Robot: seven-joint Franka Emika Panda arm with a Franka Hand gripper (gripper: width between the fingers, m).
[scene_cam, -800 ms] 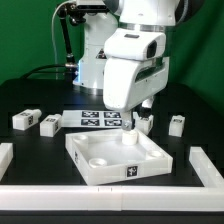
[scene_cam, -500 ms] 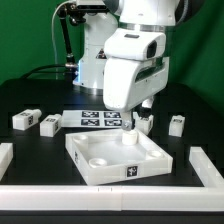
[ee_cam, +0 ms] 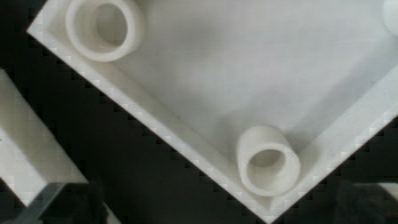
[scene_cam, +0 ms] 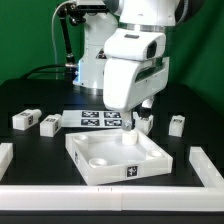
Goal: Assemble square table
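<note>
The square table slab lies rim-up on the desk near the middle of its front edge, sockets facing up, evidently so legs can be entered from above. The end effector hangs over the slab's far corner, where a small white upright piece, judged a leg, stands; its fingers are apart. Loose leg blocks lie toward the left and right edges, judged awaiting fitting
</note>
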